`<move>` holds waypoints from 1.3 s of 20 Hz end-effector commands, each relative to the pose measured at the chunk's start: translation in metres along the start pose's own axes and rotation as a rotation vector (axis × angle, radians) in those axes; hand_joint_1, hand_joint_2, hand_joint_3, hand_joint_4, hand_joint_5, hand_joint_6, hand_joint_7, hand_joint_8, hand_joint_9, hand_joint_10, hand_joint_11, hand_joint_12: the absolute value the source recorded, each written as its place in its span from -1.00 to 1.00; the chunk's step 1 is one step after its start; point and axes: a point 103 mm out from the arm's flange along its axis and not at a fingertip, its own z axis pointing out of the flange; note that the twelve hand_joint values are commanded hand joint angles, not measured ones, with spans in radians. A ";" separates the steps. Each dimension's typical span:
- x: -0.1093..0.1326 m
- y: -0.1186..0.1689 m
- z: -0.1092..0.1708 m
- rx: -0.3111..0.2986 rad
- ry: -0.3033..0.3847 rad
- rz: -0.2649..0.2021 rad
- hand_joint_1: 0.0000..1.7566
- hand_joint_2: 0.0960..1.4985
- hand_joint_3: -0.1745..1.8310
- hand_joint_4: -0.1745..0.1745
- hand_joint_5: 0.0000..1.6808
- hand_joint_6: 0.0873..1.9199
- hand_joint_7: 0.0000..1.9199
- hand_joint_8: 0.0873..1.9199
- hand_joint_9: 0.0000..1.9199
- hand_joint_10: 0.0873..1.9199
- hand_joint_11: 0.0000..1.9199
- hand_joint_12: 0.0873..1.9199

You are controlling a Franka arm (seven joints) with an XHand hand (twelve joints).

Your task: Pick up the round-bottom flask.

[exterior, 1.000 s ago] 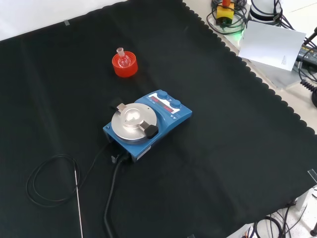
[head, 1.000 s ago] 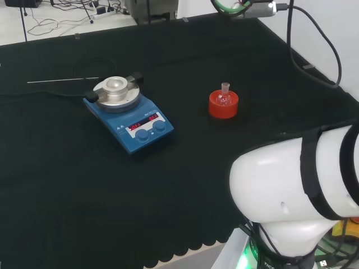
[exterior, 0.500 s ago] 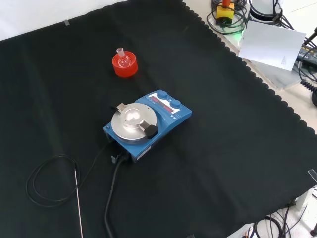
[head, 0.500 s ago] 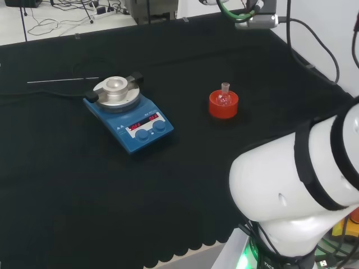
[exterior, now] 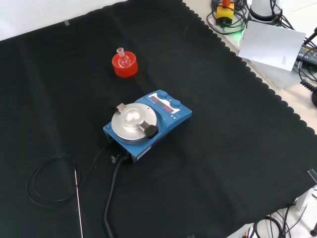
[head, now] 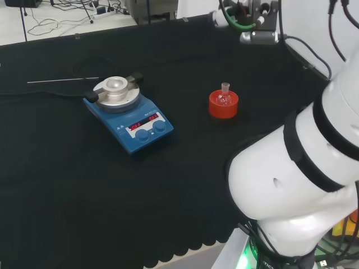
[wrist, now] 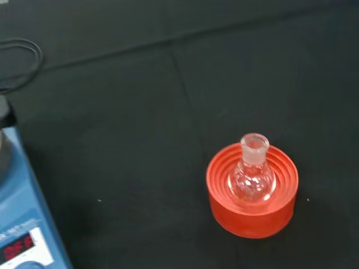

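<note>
Sitting untouched and upright in the red ribbed stand (head: 224, 105) right of centre in the head view, round-bottom flask (head: 225, 96) not yet being lifted; nothing contacting it in the wrist view, whole grasp remaining; hand state impossible to tell.

Clear round-bottom flask (wrist: 252, 172) sits upright in red ribbed stand (wrist: 252, 216).

A blue stirrer (exterior: 147, 124) sits mid-desk on the black cloth (exterior: 237, 148) — round metal plate (exterior: 132, 121) on top, two knobs (exterior: 168, 101) and red displays along its front edge. A black cable (exterior: 111, 198) runs from it, and a thin rod (exterior: 79, 203) lies beside a looped wire (exterior: 42, 183). White paper (exterior: 272, 44) lies off the cloth.
</note>
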 end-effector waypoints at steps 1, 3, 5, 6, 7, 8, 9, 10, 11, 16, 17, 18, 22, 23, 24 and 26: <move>-0.047 0.055 0.045 -0.010 0.044 0.054 -0.49 0.48 -0.66 -0.23 -0.44 -0.94 -0.80 -0.36 -0.65 -0.31 -0.93 0.45; -0.051 0.063 0.059 0.004 0.050 0.063 -0.40 0.43 -0.67 -0.23 -0.42 -0.93 -0.79 -0.36 -0.64 -0.31 -0.92 0.45; -0.054 0.070 0.073 0.024 0.050 0.066 -0.33 0.38 -0.68 -0.24 -0.40 -0.93 -0.78 -0.35 -0.62 -0.31 -0.90 0.45; -0.056 0.073 0.080 0.033 0.046 0.068 -0.30 0.35 -0.69 -0.24 -0.40 -0.93 -0.77 -0.35 -0.62 -0.31 -0.90 0.45; -0.058 0.075 0.087 0.041 0.042 0.072 -0.27 0.32 -0.69 -0.24 -0.39 -0.93 -0.77 -0.35 -0.61 -0.31 -0.89 0.45; -0.061 0.078 0.093 0.049 0.044 0.074 -0.25 0.31 -0.69 -0.25 -0.39 -0.93 -0.76 -0.35 -0.61 -0.31 -0.88 0.44; -0.064 0.081 0.097 0.056 0.046 0.077 -0.23 0.29 -0.69 -0.24 -0.38 -0.93 -0.76 -0.35 -0.60 -0.31 -0.88 0.44; -0.066 0.084 0.101 0.060 0.050 0.079 -0.22 0.28 -0.69 -0.24 -0.38 -0.93 -0.76 -0.34 -0.60 -0.31 -0.87 0.44; -0.066 0.086 0.105 0.061 0.053 0.079 -0.20 0.27 -0.69 -0.25 -0.37 -0.92 -0.76 -0.34 -0.59 -0.31 -0.86 0.44; -0.068 0.094 0.130 0.097 0.073 0.081 -0.16 0.06 -0.45 -0.26 -0.32 -0.90 -0.74 -0.34 -0.54 -0.35 -0.83 0.42; -0.068 0.095 0.133 0.102 0.075 0.080 -0.15 0.03 -0.41 -0.26 -0.31 -0.90 -0.73 -0.34 -0.54 -0.34 -0.83 0.42; -0.069 0.096 0.136 0.109 0.072 0.080 -0.15 0.00 -0.38 -0.26 -0.31 -0.89 -0.73 -0.34 -0.54 -0.34 -0.82 0.42; -0.074 0.098 0.144 0.123 0.072 0.081 -0.14 -0.04 -0.33 -0.27 -0.31 -0.88 -0.73 -0.33 -0.53 -0.34 -0.81 0.42; -0.074 0.098 0.146 0.126 0.070 0.080 -0.14 -0.04 -0.33 -0.27 -0.31 -0.88 -0.73 -0.33 -0.53 -0.34 -0.81 0.42; -0.075 0.098 0.149 0.130 0.069 0.080 -0.14 -0.05 -0.33 -0.27 -0.31 -0.88 -0.73 -0.33 -0.53 -0.34 -0.81 0.42; -0.075 0.098 0.154 0.137 0.070 0.079 -0.14 -0.06 -0.32 -0.27 -0.31 -0.87 -0.73 -0.33 -0.53 -0.34 -0.81 0.42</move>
